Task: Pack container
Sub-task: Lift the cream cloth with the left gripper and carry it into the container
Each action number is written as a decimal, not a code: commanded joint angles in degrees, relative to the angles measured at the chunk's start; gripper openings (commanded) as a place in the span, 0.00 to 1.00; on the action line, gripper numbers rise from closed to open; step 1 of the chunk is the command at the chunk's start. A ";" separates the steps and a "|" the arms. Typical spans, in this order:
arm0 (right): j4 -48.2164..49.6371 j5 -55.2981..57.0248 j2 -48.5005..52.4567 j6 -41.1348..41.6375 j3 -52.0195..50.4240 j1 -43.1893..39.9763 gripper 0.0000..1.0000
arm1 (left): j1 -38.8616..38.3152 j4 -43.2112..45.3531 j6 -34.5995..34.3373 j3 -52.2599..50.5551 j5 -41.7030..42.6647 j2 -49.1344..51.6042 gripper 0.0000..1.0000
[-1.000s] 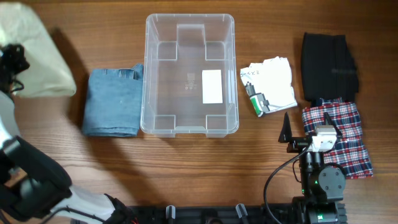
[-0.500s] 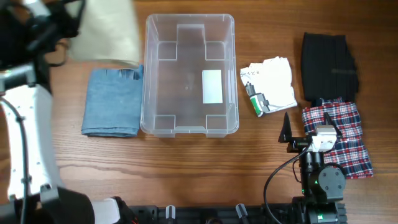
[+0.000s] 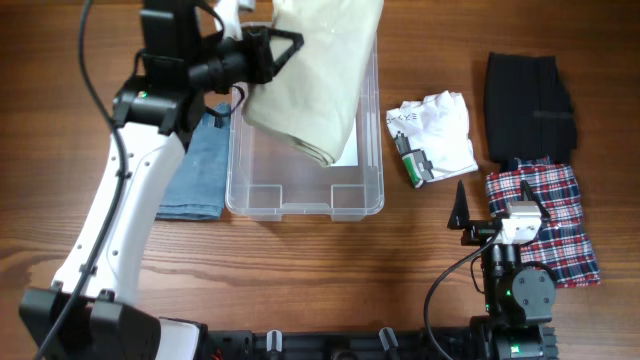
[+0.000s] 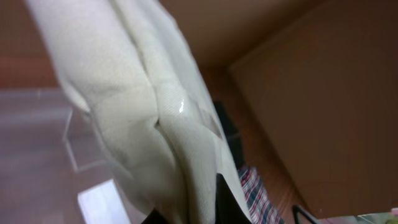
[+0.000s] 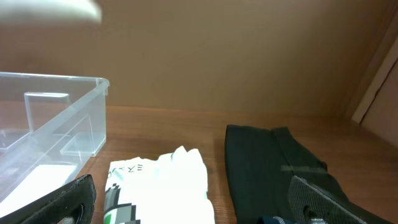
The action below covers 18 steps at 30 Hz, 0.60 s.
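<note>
The container (image 3: 372,150), a clear plastic bin with a white label, stands at the table's middle. My left gripper (image 3: 268,52) is shut on a folded cream cloth (image 3: 315,75) and holds it above the bin's upper half. The cloth crosses the middle of the left wrist view (image 4: 130,124), with the bin (image 4: 37,143) below it. My right gripper (image 3: 500,205) is open and empty near the front edge, right of the bin. The right wrist view shows the bin's corner (image 5: 56,118).
A folded blue denim piece (image 3: 195,180) lies left of the bin. A white printed shirt (image 3: 435,135), a folded black garment (image 3: 530,105) and a red plaid cloth (image 3: 555,215) lie to the right; the first two show in the right wrist view (image 5: 165,186) (image 5: 273,168).
My left arm has swung from the far left edge to the right, carrying the cream cloth over the bin. The right arm has not moved.
</note>
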 commanded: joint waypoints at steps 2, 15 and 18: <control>0.17 0.31 -0.24 0.48 -0.07 -0.17 1.00 | -2.51 -5.49 -2.73 1.79 -12.76 -0.26 0.04; 0.17 0.31 -0.24 0.50 -0.07 -0.17 1.00 | -6.25 -3.58 -9.99 -1.99 -19.17 5.73 0.04; 0.17 0.31 -0.24 0.50 -0.07 -0.17 1.00 | -6.38 -1.03 -11.19 -4.11 -19.23 6.71 0.04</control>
